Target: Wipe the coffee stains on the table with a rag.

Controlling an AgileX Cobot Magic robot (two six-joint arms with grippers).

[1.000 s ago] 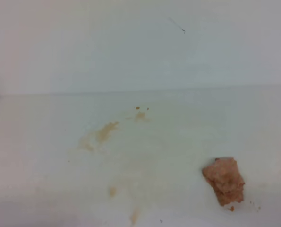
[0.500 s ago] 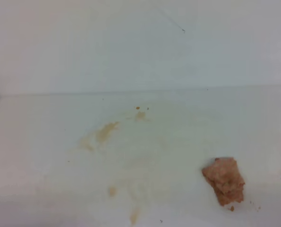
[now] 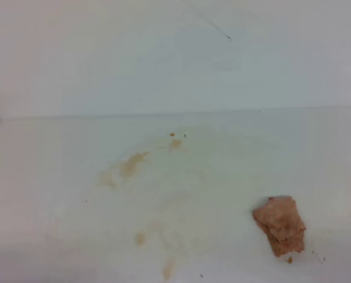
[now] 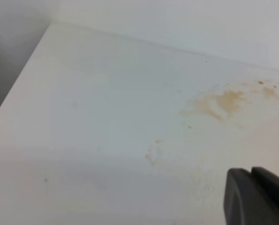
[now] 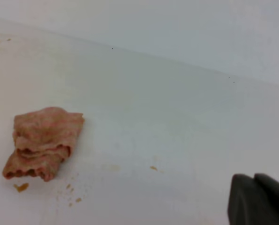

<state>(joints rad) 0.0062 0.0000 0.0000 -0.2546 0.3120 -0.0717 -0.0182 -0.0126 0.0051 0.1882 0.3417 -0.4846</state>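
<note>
Left gripper [image 4: 257,197]: dark tip at wrist view's corner, above bare table [image 4: 83,117]; jaws' state unreadable.
Right gripper [image 5: 259,199]: same, unreadable.
Rag [image 3: 279,224]: front right, crumpled, untouched.
Stains [image 3: 128,166]: centre-left, well apart from rag.

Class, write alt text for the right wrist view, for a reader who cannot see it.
A crumpled pinkish-orange rag lies at left on the white table, with small brown crumbs beside it. A dark piece of the right gripper shows at bottom right, away from the rag.
</note>
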